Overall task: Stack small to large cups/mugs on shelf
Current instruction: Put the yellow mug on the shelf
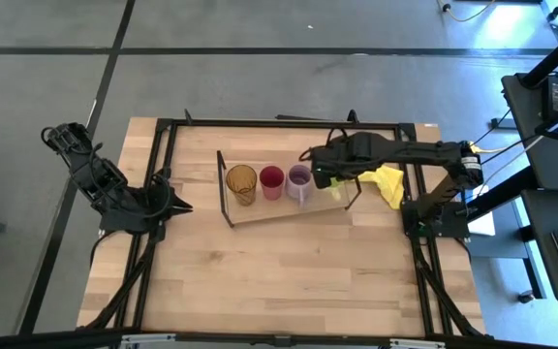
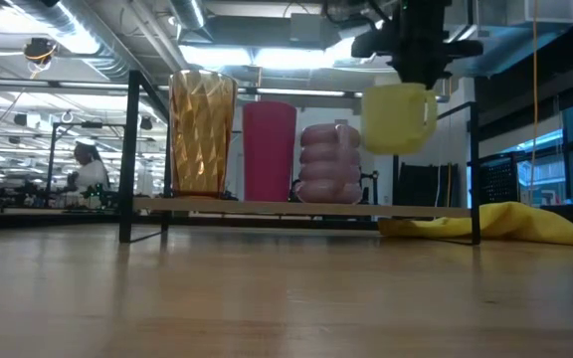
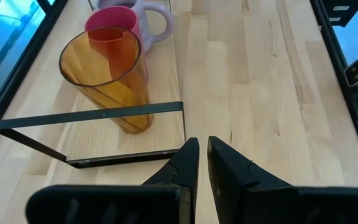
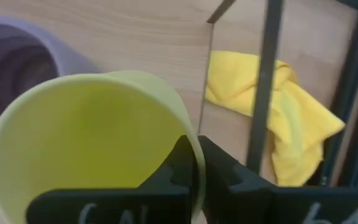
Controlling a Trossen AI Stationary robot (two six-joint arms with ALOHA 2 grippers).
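While aloft above the shelf (image 2: 267, 208) — yellow-green mug (image 2: 396, 117), rim clamped between right gripper (image 4: 194, 163) jaws.

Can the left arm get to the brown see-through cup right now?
Probably yes. The left gripper waits beside the shelf end where the amber tumbler stands; only the thin wire frame lies between, so it could come over that.

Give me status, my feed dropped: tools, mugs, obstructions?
Right tool shut on yellow-green mug, held above shelf end. Left tool shut, idle by the tumbler. Yellow cloth beside shelf, not blocking.
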